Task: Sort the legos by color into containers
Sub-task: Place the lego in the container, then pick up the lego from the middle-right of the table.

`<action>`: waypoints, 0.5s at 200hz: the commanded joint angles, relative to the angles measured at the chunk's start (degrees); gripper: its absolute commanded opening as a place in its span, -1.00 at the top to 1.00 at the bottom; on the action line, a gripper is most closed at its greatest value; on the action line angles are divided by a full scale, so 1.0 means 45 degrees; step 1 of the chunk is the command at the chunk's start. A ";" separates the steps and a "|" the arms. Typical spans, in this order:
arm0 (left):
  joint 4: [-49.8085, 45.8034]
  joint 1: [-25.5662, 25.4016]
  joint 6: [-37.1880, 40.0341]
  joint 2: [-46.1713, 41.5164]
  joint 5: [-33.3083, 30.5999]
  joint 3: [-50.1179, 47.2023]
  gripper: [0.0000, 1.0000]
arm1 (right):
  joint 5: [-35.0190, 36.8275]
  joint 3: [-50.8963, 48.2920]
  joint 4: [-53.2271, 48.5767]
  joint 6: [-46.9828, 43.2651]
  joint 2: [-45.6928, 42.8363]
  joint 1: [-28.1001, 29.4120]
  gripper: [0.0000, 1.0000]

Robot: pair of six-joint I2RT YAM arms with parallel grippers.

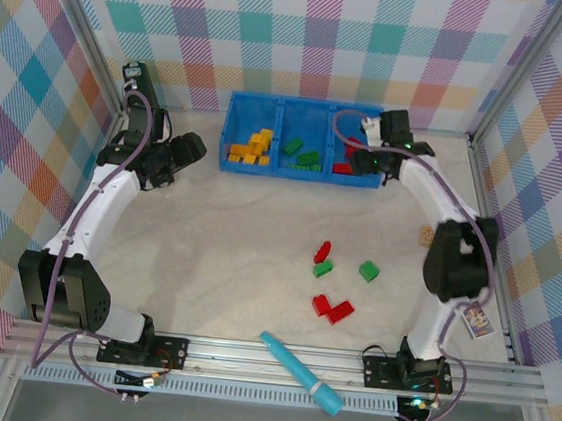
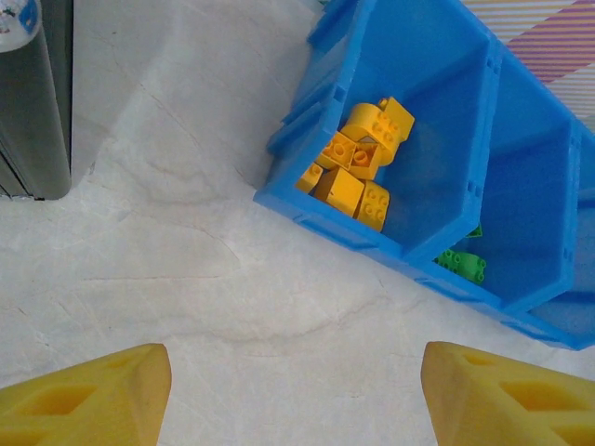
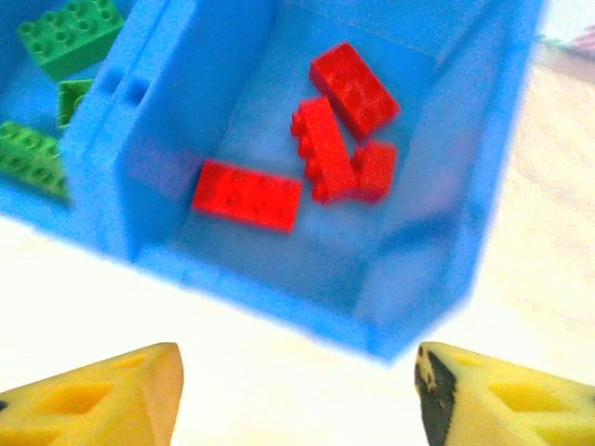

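Observation:
The blue container (image 1: 301,172) stands at the back of the table. Its left compartment holds yellow-orange legos (image 1: 252,147), the middle one green legos (image 1: 302,153), the right one red legos (image 1: 342,167). In the right wrist view my right gripper (image 3: 297,390) is open and empty, just in front of the red compartment, where several red legos (image 3: 246,195) lie. From above, my right gripper (image 1: 359,161) sits over that compartment. My left gripper (image 1: 189,148) hovers left of the container, open and empty (image 2: 296,390), with the yellow-orange legos (image 2: 358,163) ahead of it. Loose on the table are red legos (image 1: 323,251), (image 1: 332,308) and green legos (image 1: 323,269), (image 1: 369,271).
A teal stick (image 1: 299,371) lies near the front rail. A small picture card (image 1: 478,319) rests by the right arm, and a small tan piece (image 1: 426,235) lies near the right wall. Checked walls close in the table on three sides.

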 commanded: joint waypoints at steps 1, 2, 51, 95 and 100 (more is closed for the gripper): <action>0.0053 0.0188 0.0053 -0.0133 0.0392 -0.0084 -0.43 | -0.0177 -0.2378 -0.1232 0.1922 -0.2845 0.0043 -0.39; 0.0067 0.0188 0.0062 -0.0118 0.0405 -0.0082 -0.43 | -0.0206 -0.2544 -0.1243 0.1975 -0.2979 0.0048 -0.40; 0.0411 0.0194 -0.0249 0.0516 0.1428 0.0227 -0.42 | -0.0801 -0.8197 -0.2312 0.5242 -0.8730 0.0338 -0.52; 0.0396 0.0151 -0.0454 0.0470 0.1627 0.0213 -0.42 | -0.0774 -1.0699 -0.2524 0.7991 -1.0726 0.1051 -0.85; 0.0376 0.0150 -0.0474 0.0447 0.1647 0.0213 -0.42 | -0.0809 -1.0907 -0.2422 0.8098 -1.0785 0.1073 -0.85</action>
